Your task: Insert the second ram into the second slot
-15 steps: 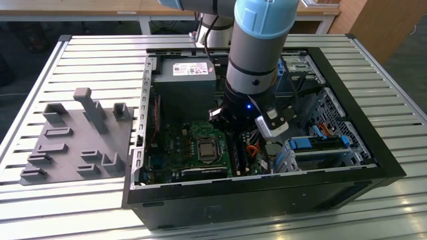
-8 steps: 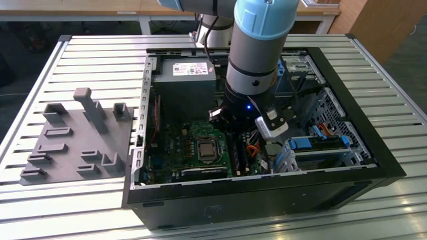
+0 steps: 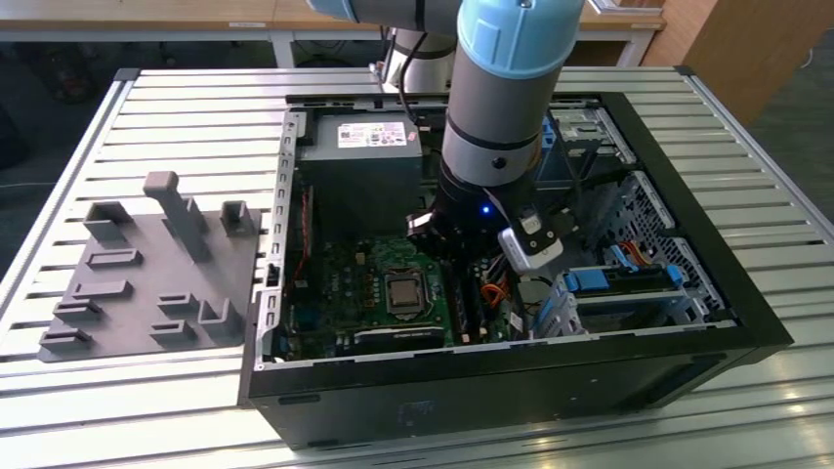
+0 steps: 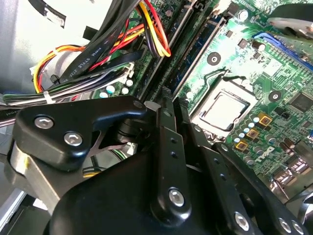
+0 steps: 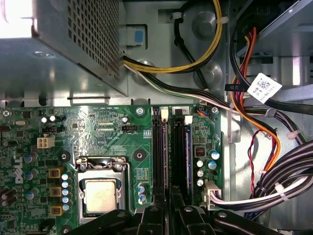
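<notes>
In the exterior view my gripper (image 3: 452, 252) reaches down into the open computer case (image 3: 678, 337), just over the motherboard's ram slots (image 3: 466, 305). In both wrist views the black fingers (image 5: 156, 218) stand close together over one end of the slots (image 5: 164, 147), and nothing shows between them. A thin blue ram stick (image 5: 186, 147) sits upright in one slot beside two darker slots. It shows again as a blue stick (image 4: 204, 46) beyond the part-open gripper (image 4: 171, 105). I cannot tell which slot is the second one.
The CPU socket (image 5: 100, 191) lies beside the slots. A grey power supply (image 3: 358, 166) fills the case's back. Coloured cable bundles (image 5: 266, 147) run close past the slots. Drive bays with blue latches (image 3: 626, 278) sit at the exterior view's right. A grey fixture plate (image 3: 144, 274) lies outside the case.
</notes>
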`<state>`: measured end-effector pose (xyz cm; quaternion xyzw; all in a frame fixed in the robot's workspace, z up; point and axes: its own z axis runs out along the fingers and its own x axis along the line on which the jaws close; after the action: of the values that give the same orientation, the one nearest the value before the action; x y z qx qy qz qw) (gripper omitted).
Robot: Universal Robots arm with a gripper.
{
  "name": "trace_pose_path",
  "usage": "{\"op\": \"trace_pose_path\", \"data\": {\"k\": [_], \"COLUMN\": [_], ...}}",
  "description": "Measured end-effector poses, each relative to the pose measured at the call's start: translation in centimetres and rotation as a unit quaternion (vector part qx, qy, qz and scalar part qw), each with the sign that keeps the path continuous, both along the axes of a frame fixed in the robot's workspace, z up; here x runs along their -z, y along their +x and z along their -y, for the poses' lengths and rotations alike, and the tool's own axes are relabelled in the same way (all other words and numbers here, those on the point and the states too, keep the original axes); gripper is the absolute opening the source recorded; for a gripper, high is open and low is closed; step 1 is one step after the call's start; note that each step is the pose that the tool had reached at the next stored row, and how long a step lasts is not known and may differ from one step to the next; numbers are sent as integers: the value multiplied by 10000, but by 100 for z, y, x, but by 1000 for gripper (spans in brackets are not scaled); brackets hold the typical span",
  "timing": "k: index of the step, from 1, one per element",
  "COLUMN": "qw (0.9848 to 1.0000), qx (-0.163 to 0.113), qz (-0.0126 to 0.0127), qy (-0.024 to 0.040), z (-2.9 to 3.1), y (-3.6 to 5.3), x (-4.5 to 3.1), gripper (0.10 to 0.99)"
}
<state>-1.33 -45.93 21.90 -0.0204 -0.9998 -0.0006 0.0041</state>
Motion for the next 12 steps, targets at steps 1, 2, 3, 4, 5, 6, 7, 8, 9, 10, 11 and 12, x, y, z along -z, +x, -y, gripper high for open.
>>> {"op": "trace_pose_path", "data": {"k": [1,2,3,4,5,6,7,8,9,10,11,12], "qw": [10000,10000,10000,10000,10000,10000,10000,10000,10000,10000,10000,10000], "qx": [0,0,0,0,0,0,0,0,0,0,0,0], "qz": [0,0,0,0,0,0,0,-1,-1,-1,-2,-2], "qy": [0,1,0,1,0,0,0,0,0,0,0,1], "z": [0,0,0,0,0,0,0,0,0,0,0,0], "y": [0,0,0,0,0,0,0,0,0,0,0,0], "x": [0,-1,-7,-18,-31,-44,-57,-69,-82,-99,-116,-120], "gripper": [204,204,204,204,204,204,204,204,204,204,204,204]}}
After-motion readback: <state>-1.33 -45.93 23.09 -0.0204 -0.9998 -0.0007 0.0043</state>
